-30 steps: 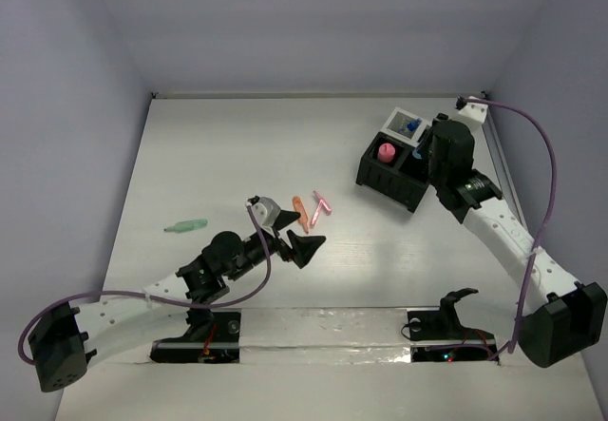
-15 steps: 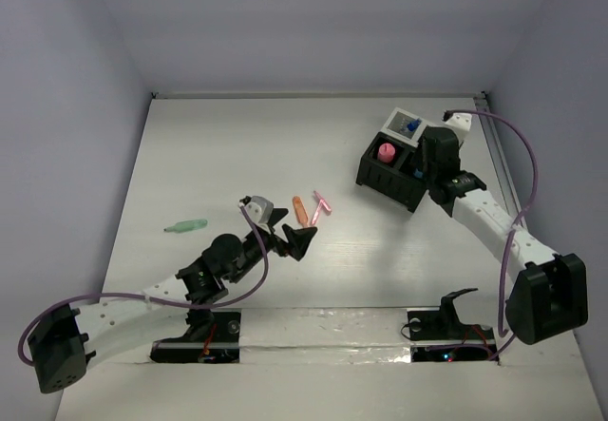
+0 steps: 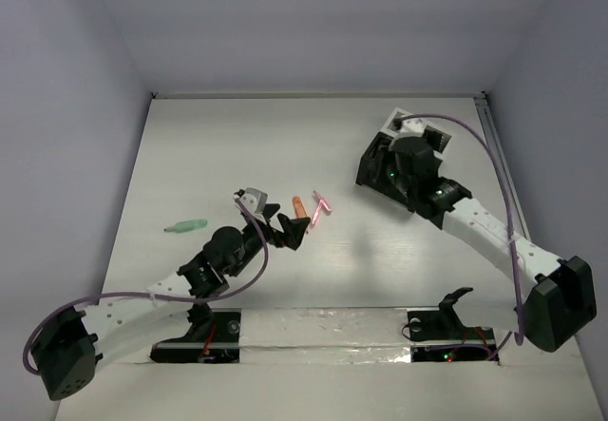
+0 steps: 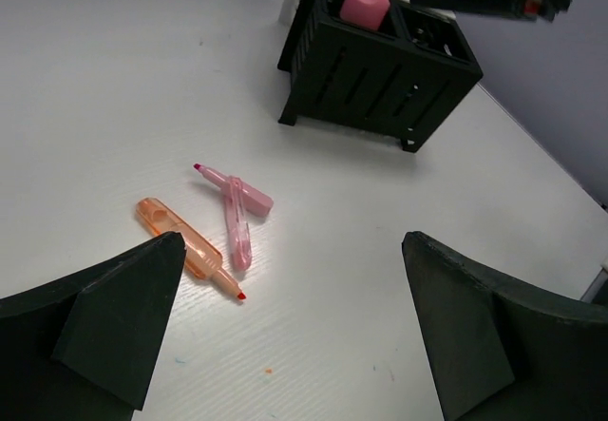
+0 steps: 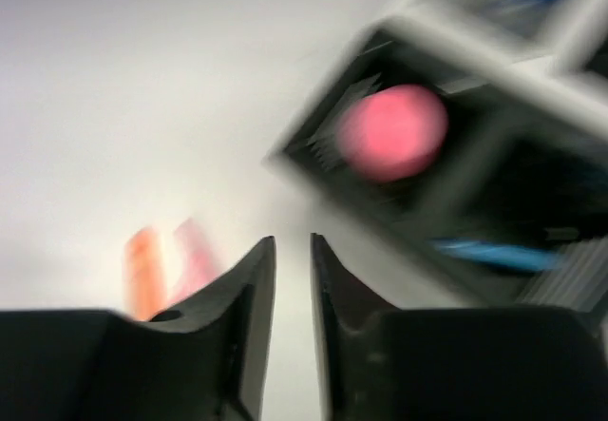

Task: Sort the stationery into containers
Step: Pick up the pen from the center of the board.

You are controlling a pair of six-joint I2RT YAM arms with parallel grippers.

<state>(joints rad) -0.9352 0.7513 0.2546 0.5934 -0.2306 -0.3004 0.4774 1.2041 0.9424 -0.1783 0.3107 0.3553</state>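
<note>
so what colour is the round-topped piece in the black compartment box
The round-topped piece is pink, clearest in the left wrist view.

Place: we take this for a robotics lab, set up as a closed test cell.
Enclosure: we see bare pale-lilac walls boxing in a plain white table on three sides.
Rig: we see the left arm and right arm fixed on a mounting strip at the near edge.
Wiring: we note purple cables looping loose along both arms.

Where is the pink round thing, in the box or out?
In. The pink round-topped piece stands in a compartment of the black box, top showing.
</note>
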